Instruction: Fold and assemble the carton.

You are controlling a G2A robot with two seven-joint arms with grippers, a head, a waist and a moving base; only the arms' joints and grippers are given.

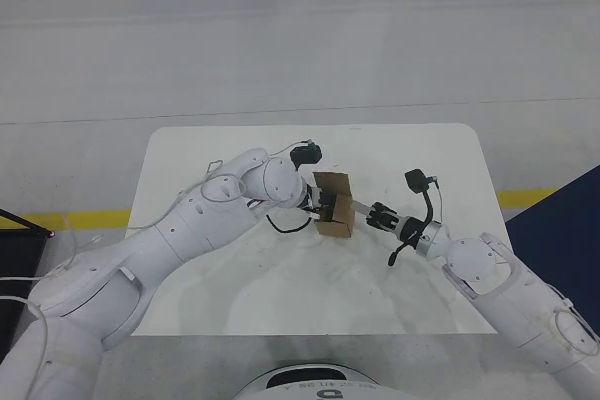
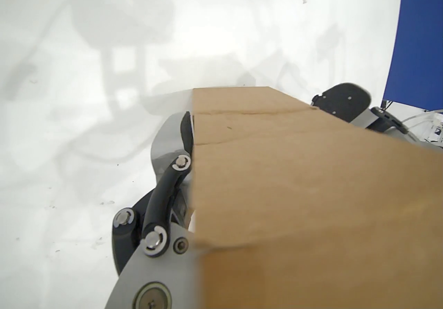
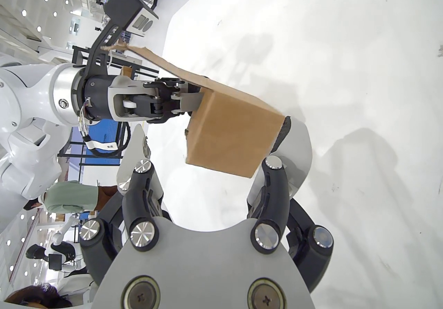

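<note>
on the white table (image 1: 400,150), the left gripper (image 3: 192,99) clamps the brown, open-flapped carton (image 3: 235,130), right gripper (image 1: 375,214) spread wide.

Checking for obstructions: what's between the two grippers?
Only the carton, held by the left gripper, right gripper open beside it; right wrist view shows it.

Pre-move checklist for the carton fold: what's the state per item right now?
1. Left gripper hold on the carton: ok, shut on it.
2. Right gripper open: ok, jaws apart.
3. Right finger pad contact: ok, touches the carton's corner.
4. Long flap folded: not ok, it sticks out past the left gripper.
5. Carton resting on the table: cannot tell.
</note>
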